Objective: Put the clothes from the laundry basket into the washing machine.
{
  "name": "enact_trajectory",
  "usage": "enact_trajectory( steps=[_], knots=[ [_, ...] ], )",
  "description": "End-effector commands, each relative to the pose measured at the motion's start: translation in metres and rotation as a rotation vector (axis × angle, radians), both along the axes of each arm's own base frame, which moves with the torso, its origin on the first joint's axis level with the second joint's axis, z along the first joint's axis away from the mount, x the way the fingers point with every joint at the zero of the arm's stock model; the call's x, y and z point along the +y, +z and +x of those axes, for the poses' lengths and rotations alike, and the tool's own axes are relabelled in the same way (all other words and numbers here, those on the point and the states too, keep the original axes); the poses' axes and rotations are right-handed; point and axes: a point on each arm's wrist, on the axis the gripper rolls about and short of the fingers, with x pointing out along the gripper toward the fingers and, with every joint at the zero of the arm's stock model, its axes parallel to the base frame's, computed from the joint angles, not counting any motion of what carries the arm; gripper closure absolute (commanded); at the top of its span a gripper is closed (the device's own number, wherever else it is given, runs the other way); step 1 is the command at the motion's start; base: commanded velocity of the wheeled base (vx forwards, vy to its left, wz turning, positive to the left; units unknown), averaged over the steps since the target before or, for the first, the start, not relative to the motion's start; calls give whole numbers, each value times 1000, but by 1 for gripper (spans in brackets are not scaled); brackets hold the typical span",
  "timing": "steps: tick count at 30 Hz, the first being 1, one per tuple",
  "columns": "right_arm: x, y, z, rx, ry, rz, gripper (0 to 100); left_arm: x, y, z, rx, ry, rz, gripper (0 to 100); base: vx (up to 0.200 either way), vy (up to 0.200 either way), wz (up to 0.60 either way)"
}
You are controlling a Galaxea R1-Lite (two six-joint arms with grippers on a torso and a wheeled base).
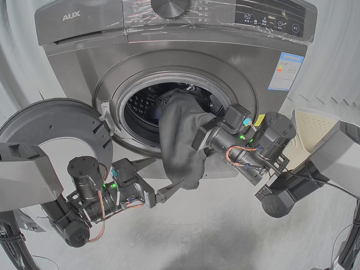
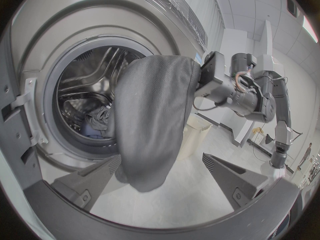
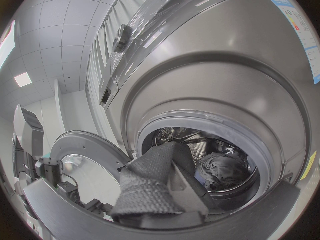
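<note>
now, right end effector (image 3: 166, 197) clamped on dark garment (image 1: 182, 139) at washing machine (image 1: 210, 62) mouth — left end effector (image 2: 160, 159) agape below

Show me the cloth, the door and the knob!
cloth (image 1: 182, 139): head view, middle of the hanging part.
door (image 1: 56, 120): head view, its grey inner rim.
knob (image 1: 169, 0): head view, its flat face.

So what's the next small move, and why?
Probably close the left gripper on the hanging cloth: the dark grey fabric garment the right one grips hangs mostly outside the opening of the grey metal washing machine, by the open left gripper.
</note>
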Motion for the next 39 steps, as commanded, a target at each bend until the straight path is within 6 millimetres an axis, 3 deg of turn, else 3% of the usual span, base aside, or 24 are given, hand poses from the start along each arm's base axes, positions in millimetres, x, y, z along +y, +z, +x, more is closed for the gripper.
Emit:
enact_trajectory(
  steps=[1, 12, 25, 26, 30, 34, 39],
  knots=[
    [12, -3, -9, 6, 36, -4, 100, -20, -3, 18, -13, -13, -42, 0, 0, 0, 0],
    [26, -4, -24, 11, 83, -3, 100, -35, -8, 47, -39, 12, -84, 0, 0, 0, 0],
    [26, 0, -58, 52, 124, -1, 100, -33, -22, 86, -72, 157, -109, 0, 0, 0, 0],
    [25, 1, -59, 52, 124, -1, 100, -33, -22, 87, -75, 160, -111, 100, 0, 0, 0],
    [16, 2, -51, 58, 85, 7, 100, -32, -19, 86, -80, 167, -112, 100, 0, 0, 0],
    [-5, 4, -33, 67, -1, 27, 100, -26, -17, 86, -84, 192, -111, 100, 0, 0, 0],
    [-27, -6, -20, 97, -72, 4, 100, -21, 7, 78, -120, 196, -146, 100, 0, 0, 0]
  ],
)
